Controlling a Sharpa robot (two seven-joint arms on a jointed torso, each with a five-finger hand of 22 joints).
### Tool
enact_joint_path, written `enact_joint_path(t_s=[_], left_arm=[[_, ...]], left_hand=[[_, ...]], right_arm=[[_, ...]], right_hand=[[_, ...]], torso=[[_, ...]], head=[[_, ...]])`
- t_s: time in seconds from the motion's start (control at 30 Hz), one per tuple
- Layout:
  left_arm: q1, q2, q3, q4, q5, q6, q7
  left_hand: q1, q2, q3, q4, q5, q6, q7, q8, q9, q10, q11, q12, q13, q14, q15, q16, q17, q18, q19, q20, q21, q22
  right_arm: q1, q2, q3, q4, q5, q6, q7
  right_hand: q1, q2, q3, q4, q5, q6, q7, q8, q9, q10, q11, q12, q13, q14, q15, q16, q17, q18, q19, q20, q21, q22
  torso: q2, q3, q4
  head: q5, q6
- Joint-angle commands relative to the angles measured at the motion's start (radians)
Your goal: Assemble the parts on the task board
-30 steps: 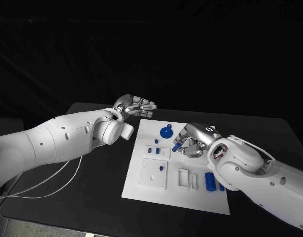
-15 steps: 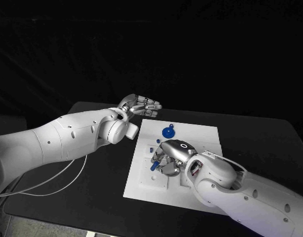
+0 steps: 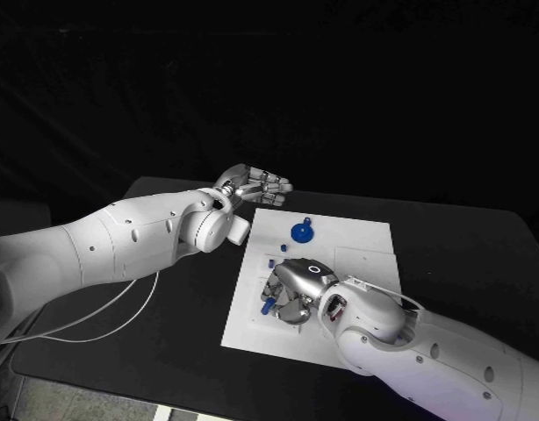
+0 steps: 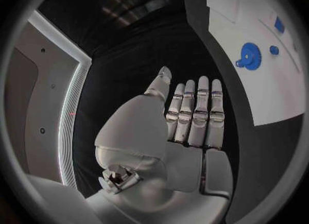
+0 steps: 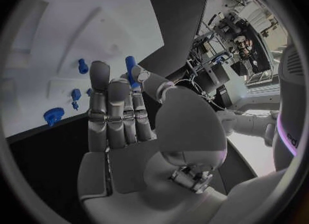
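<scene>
The white task board (image 3: pixel 361 239) lies in the middle of the black table. My right hand (image 3: pixel 295 292) hovers over the board's near-left part and pinches a small blue peg (image 3: pixel 267 307) between thumb and finger; the peg (image 5: pixel 131 69) sticks up from that pinch in the right wrist view, where the right hand (image 5: pixel 125 126) has its other fingers curled. A round blue gear-like part (image 3: pixel 300 233) lies at the board's far end. My left hand (image 3: pixel 252 186) hangs off the board's far-left corner, and the left hand (image 4: pixel 192 117) has straight fingers holding nothing.
Several small blue parts (image 5: pixel 82 66) stand in the board (image 5: pixel 77 23) beyond my right hand's fingers. The gear (image 4: pixel 250 59) and board (image 4: pixel 257 95) lie to the side of my left hand. A white cable (image 3: pixel 92 326) runs by the table's left edge.
My right hand has carried the blue peg from the board's middle toward its near-left part. The left hand has barely shifted.
</scene>
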Motion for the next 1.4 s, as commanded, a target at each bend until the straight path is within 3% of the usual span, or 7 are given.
enact_joint_path(t_s=[0.03, 0.27, 1.4], left_arm=[[0.001, 0.002, 0.001, 0.003, 0.005, 0.019, 0.008], [0.001, 0.002, 0.001, 0.003, 0.005, 0.021, 0.007], [0.001, -0.002, 0.001, 0.002, 0.005, 0.021, 0.007]], left_hand=[[0.000, 0.006, -0.004, -0.001, -0.006, -0.003, 0.002, 0.001, 0.000, -0.009, 0.000, -0.002, 0.001, -0.004, 0.002, -0.002, -0.001, -0.003, 0.000, -0.002, 0.004, -0.001], [0.000, 0.006, -0.004, -0.001, -0.006, -0.003, 0.002, 0.001, 0.000, -0.009, 0.000, -0.002, 0.001, -0.004, 0.002, -0.002, -0.001, -0.003, 0.000, -0.002, 0.004, -0.001], [-0.002, 0.006, -0.006, -0.001, -0.006, -0.005, 0.003, 0.001, 0.000, -0.012, 0.002, -0.002, 0.001, -0.007, 0.003, -0.002, -0.001, -0.003, -0.002, -0.001, 0.004, -0.001]], right_arm=[[-0.001, 0.003, -0.002, -0.004, -0.041, 0.010, -0.001], [-0.001, 0.005, -0.006, -0.007, -0.070, 0.020, -0.015], [-0.004, -0.009, -0.007, -0.008, -0.110, 0.070, -0.048]], right_hand=[[0.001, 0.011, 0.002, -0.004, 0.006, 0.006, -0.002, 0.005, 0.001, 0.016, -0.008, 0.002, 0.002, -0.002, -0.005, -0.003, 0.001, 0.020, 0.032, -0.005, -0.005, 0.002], [0.000, 0.010, 0.005, -0.006, 0.007, 0.007, -0.003, 0.005, 0.001, 0.017, -0.008, 0.002, 0.002, -0.001, -0.006, -0.002, 0.002, 0.021, 0.033, -0.005, -0.005, 0.005], [-0.002, 0.010, 0.008, -0.012, 0.006, 0.009, -0.003, 0.005, 0.001, 0.019, -0.008, 0.002, 0.002, -0.003, -0.006, -0.001, 0.004, 0.021, 0.031, -0.006, -0.005, 0.015]], torso=[[0.000, -0.0004, -0.0012], [0.000, 0.0013, -0.0004], [-0.001, -0.0002, -0.0007]], head=[[-0.001, -0.002], [0.000, -0.004], [0.002, -0.009]])
